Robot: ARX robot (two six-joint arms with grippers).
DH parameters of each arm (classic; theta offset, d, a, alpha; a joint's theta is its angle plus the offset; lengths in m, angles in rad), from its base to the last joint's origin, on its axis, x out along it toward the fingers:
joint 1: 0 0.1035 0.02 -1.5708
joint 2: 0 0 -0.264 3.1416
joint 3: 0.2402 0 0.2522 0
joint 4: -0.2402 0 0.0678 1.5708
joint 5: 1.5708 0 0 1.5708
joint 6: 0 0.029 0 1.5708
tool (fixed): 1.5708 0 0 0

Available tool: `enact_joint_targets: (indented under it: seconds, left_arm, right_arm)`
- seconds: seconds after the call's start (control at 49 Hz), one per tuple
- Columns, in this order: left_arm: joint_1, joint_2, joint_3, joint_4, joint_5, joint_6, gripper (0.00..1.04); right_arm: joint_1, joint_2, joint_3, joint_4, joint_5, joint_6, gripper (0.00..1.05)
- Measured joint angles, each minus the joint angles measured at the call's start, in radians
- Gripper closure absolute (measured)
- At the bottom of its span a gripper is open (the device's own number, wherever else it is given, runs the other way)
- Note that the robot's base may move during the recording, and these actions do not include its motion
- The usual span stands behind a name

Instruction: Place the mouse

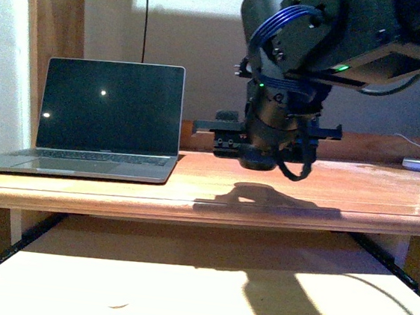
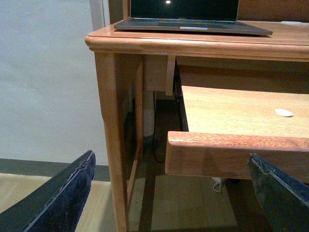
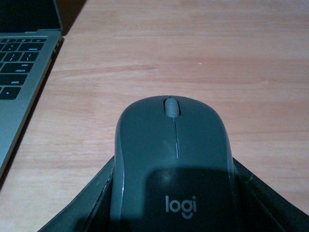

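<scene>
My right pincer (image 1: 268, 162) clasps the dark grey oval plastic mouse (image 3: 174, 159), brown wooden bench (image 3: 193, 53) beneath it; my left pincer (image 2: 171, 155) gapes wide.

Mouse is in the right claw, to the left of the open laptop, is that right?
Not quite. The mouse in the right claw is to the right of the open laptop, not the left. The front view shows it.

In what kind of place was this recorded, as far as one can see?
Probably a home or office workstation: a wooden desk with a pull-out shelf, an open laptop on the desktop, and a computer mouse.
</scene>
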Motion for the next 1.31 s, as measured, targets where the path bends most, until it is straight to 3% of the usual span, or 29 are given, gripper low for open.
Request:
enact_joint_targets:
  seconds: [0.429, 0.714, 0.796, 1.041, 1.306]
  left_arm:
    - [0.000, 0.000, 0.000, 0.000, 0.000, 0.000, 0.08]
    - [0.000, 0.000, 0.000, 0.000, 0.000, 0.000, 0.08]
    - [0.000, 0.000, 0.000, 0.000, 0.000, 0.000, 0.08]
    - [0.000, 0.000, 0.000, 0.000, 0.000, 0.000, 0.08]
    - [0.000, 0.000, 0.000, 0.000, 0.000, 0.000, 0.08]
  right_arm:
    - [0.052, 0.134, 0.100, -0.021, 0.054, 0.016, 0.49]
    - [0.050, 0.105, 0.034, 0.120, 0.056, 0.044, 0.07]
    - [0.040, 0.064, -0.031, 0.190, 0.043, 0.058, 0.08]
    - [-0.067, -0.253, -0.342, 0.410, -0.108, 0.144, 0.07]
    - [-0.227, -0.673, -0.879, 0.618, -0.465, 0.151, 0.07]
